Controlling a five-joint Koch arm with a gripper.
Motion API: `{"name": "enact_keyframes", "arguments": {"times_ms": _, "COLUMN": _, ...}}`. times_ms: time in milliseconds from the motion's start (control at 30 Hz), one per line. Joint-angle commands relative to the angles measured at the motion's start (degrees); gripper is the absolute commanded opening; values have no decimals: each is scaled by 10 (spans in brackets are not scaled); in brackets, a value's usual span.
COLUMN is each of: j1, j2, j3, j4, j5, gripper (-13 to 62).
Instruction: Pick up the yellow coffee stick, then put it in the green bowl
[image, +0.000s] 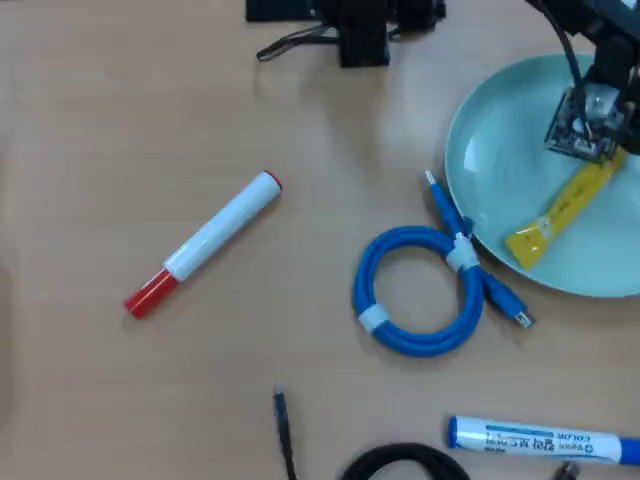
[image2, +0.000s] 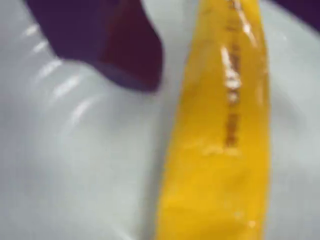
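Observation:
The yellow coffee stick lies slantwise inside the green bowl at the right in the overhead view, with its lower end near the bowl's front rim. My gripper hangs over the stick's upper end. In the wrist view the stick rests on the bowl's glossy floor. My gripper is open around it: one dark jaw stands apart to the left of the stick and the other shows only at the top right corner.
A coiled blue cable lies just left of the bowl and touches its rim. A white marker with a red cap lies at the left. A blue marker and a black cable lie at the front. The arm's base is at the back.

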Motion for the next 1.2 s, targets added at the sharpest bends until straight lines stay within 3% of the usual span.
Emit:
{"name": "enact_keyframes", "arguments": {"times_ms": 0, "j1": 6, "j2": 56, "j3": -1, "j4": 86, "j5": 1, "gripper": 562}}
{"name": "enact_keyframes", "arguments": {"times_ms": 133, "j1": 27, "j2": 131, "j3": 0, "j4": 120, "j5": 2, "gripper": 475}}
{"name": "enact_keyframes", "arguments": {"times_ms": 400, "j1": 91, "j2": 270, "j3": -28, "j4": 128, "j5": -73, "gripper": 60}}
{"name": "enact_keyframes", "arguments": {"times_ms": 533, "j1": 156, "j2": 301, "j3": -54, "j4": 150, "j5": -98, "gripper": -70}}
{"name": "enact_keyframes", "arguments": {"times_ms": 900, "j1": 422, "j2": 408, "j3": 13, "j4": 214, "j5": -155, "gripper": -82}}
{"name": "enact_keyframes", "arguments": {"times_ms": 1167, "j1": 522, "j2": 575, "j3": 236, "j4": 94, "j5": -197, "gripper": -82}}
